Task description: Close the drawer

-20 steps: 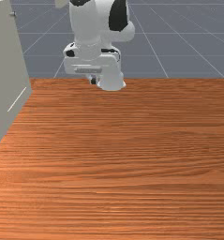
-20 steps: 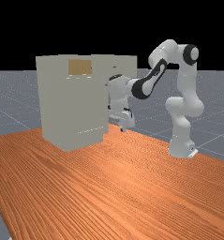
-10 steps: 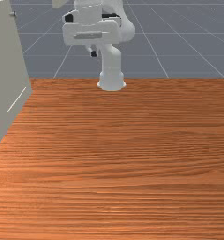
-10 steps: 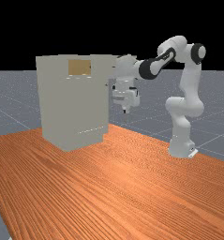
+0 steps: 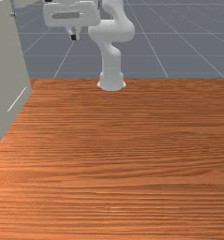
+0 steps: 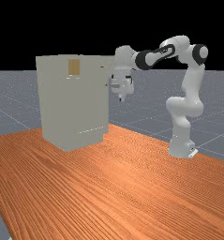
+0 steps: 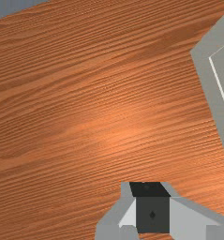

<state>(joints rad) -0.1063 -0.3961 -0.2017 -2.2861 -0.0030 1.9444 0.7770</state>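
The end effector (image 5: 73, 36) points down, its two fingers pressed together. Open air lies between its tips and the desk (image 5: 132, 154), and the cabinet (image 5: 8, 70) stands off toward the front view's left. High on the cabinet, the drawer (image 5: 27, 2) juts out partway toward the arm (image 6: 153, 57), near the end effector; whether they touch I cannot tell. A small knob (image 5: 12, 14) sits on the cabinet. In the wrist view, a cabinet corner stands out over the wood, well apart from the fingertips, with a thin pale line running inside its edge. The far view shows a brown rectangle (image 6: 74, 67) near the cabinet's top. The desk's orange-brown grain carries a bright sheen. Its far edge runs straight across the front view, by the arm's white base (image 5: 111, 82). Beyond lies a grey floor (image 5: 179, 42) with pale grid lines, under a black background.
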